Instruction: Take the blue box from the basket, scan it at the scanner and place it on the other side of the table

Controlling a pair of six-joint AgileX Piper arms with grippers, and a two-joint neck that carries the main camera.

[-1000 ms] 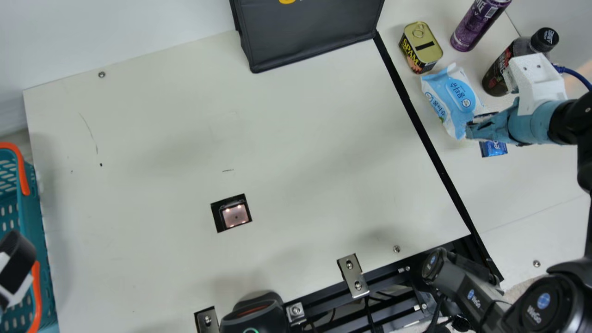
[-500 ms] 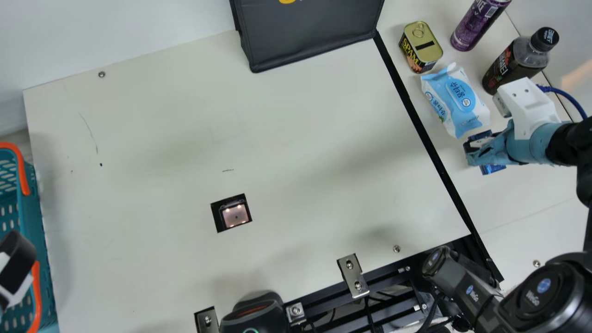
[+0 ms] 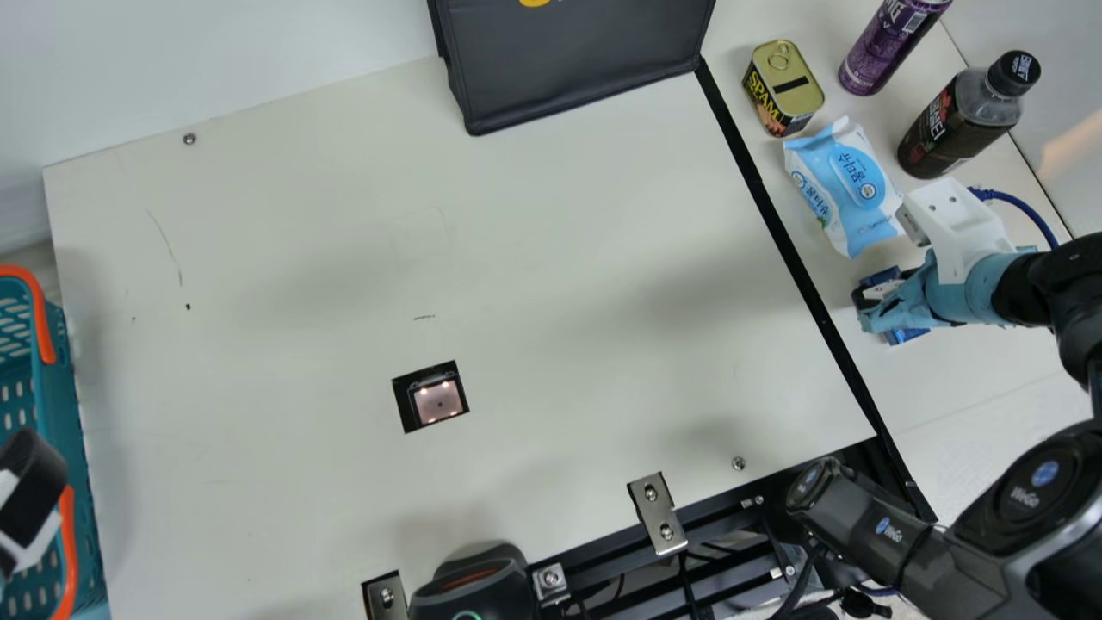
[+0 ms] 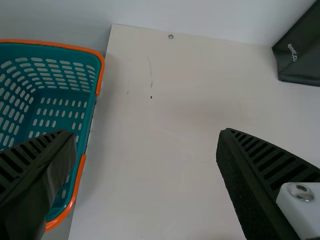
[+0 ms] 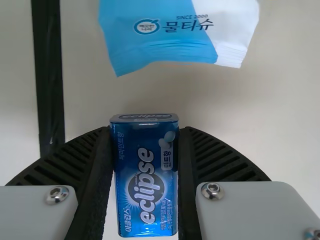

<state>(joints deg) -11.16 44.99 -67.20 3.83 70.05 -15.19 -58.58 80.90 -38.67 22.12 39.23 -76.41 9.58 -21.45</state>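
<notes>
Set the blue box (image 5: 145, 175) down gently
Pinched snugly between right fingers (image 5: 97, 185), with left fingers (image 4: 250, 175) wide apart, empty; settle level on bench (image 3: 964, 375), clear of wipes pack (image 5: 165, 37), before releasing.

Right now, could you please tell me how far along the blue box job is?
Picking up and carrying across look done: the blue box is out of the basket, past the black strip, near the wipes. Whether it was scanned at the scanner, I cannot tell. The right gripper holds the box between its fingers. What seems left is resting it on the table, letting go and backing away.
</notes>
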